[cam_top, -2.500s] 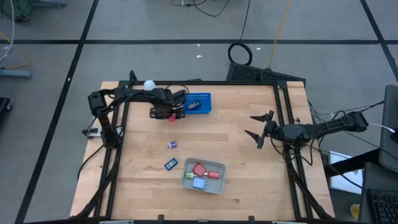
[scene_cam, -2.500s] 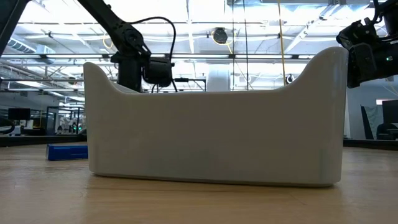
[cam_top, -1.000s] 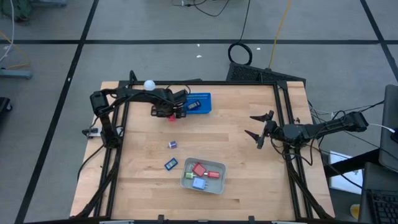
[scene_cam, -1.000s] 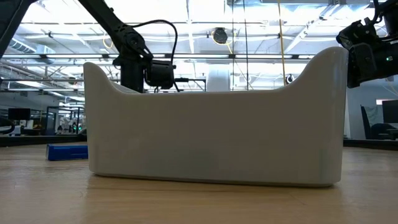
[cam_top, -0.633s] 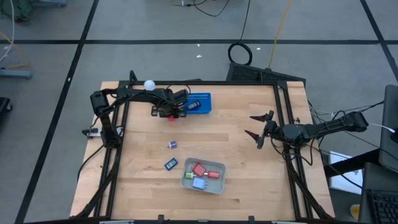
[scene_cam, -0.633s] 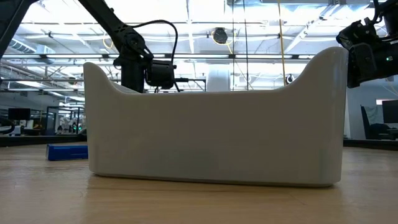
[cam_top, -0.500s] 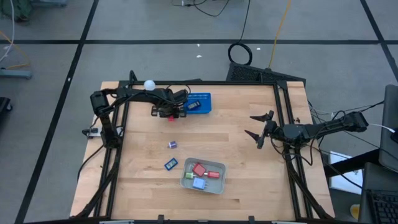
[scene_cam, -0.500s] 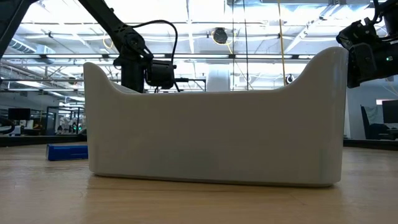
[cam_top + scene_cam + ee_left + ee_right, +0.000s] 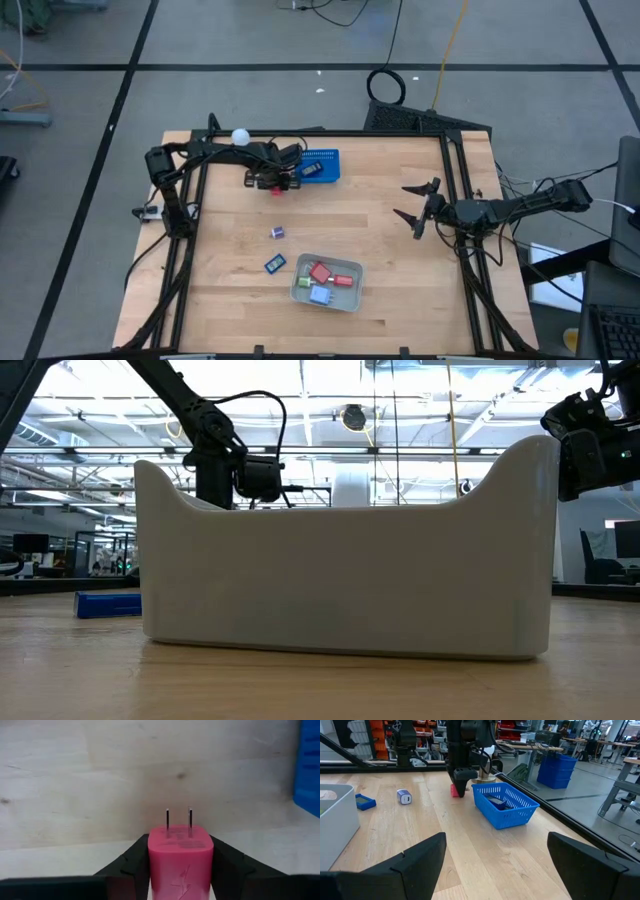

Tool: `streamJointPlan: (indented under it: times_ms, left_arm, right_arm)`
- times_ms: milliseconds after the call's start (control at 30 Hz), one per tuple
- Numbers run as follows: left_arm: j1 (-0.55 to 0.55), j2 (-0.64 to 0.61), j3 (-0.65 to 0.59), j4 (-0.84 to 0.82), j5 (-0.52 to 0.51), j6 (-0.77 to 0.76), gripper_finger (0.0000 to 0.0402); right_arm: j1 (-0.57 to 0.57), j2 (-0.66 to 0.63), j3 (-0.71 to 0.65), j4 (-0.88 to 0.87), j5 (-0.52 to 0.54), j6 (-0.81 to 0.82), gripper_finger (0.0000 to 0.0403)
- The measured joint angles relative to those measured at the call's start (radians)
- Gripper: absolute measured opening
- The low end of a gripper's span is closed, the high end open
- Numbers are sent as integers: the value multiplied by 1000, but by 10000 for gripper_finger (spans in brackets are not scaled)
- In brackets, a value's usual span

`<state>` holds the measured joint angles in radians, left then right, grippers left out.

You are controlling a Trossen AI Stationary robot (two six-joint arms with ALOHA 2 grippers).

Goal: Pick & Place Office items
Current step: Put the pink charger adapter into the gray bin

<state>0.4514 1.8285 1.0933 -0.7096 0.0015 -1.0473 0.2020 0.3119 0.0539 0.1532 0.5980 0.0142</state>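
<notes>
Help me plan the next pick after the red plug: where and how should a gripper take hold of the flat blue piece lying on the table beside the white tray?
Probably from straight above, closing across the short sides of the flat blue piece. It lies flat and slightly turned, clear of the white tray, so the fingers likely need turning to match. The left gripper is shut on the red plug.

You are looking at a red plug-shaped piece (image 9: 180, 854) sitting upright, two metal prongs pointing away, pinched between dark fingers. A purple-and-white piece (image 9: 278, 233) and a flat blue piece (image 9: 274, 264) are lying loose on the wood. Red (image 9: 320, 272), green (image 9: 304, 283) and pale blue (image 9: 320, 295) pieces are lying together in a tray.
</notes>
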Motion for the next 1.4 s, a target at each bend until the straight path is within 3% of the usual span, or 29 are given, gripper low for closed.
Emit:
streamJointPlan:
  times_ms: [333, 600, 933, 1133, 1400]
  left_arm:
    - [-14, -54, 9, 2, 9, -5, 175]
    - [-48, -128, 10, 0, -4, -1, 153]
    - [-123, -237, 10, 7, -44, -13, 182]
    - [-186, -310, 10, 16, -67, -9, 153]
    - [-246, -353, 10, -9, -57, 0, 168]
  right_arm:
    - [0, 0, 0, 0, 0, 0, 339]
    - [0, 0, 0, 0, 0, 0, 339]
    - [0, 0, 0, 0, 0, 0, 339]
    - [0, 0, 0, 0, 0, 0, 339]
    - [0, 0, 0, 0, 0, 0, 339]
